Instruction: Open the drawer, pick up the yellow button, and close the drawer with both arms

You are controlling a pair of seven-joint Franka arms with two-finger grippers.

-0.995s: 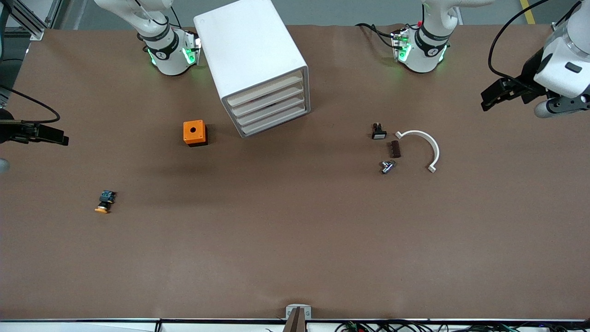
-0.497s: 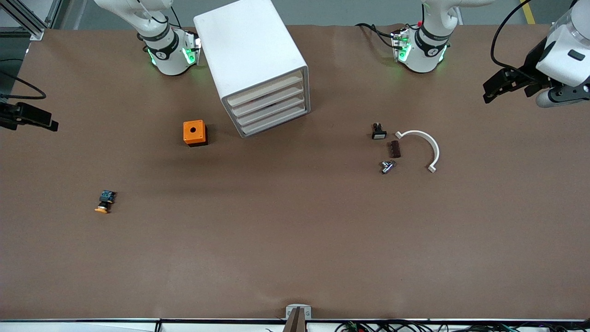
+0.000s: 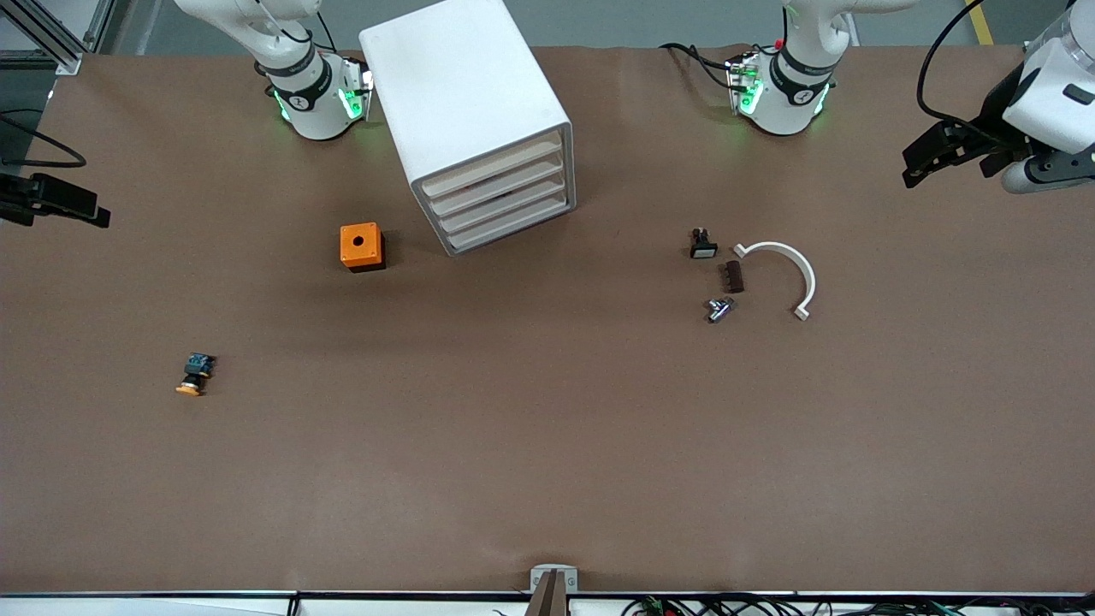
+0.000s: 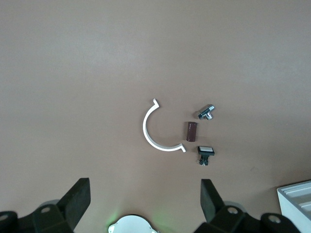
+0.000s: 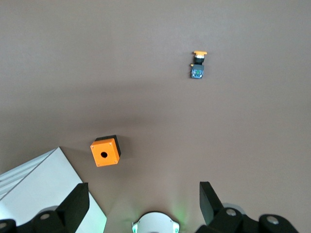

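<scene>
The white cabinet (image 3: 466, 103) stands between the two arm bases, and its topmost drawer (image 3: 492, 168) is shut like the three below it. The button (image 3: 195, 374), with its orange cap, black body and blue end, lies on the bare table toward the right arm's end; it also shows in the right wrist view (image 5: 198, 65). My right gripper (image 3: 90, 214) is open and empty, high over the table's edge at that end (image 5: 143, 203). My left gripper (image 3: 920, 167) is open and empty, high over the left arm's end (image 4: 144, 199).
An orange cube with a hole (image 3: 362, 246) sits beside the cabinet's front. Toward the left arm's end lie a black-and-white small part (image 3: 703, 244), a brown block (image 3: 733, 276), a silver fitting (image 3: 719, 309) and a white arc (image 3: 783, 274).
Both grippers have drawn back toward the base side of the table, the right one more. Nothing on the table has moved.
</scene>
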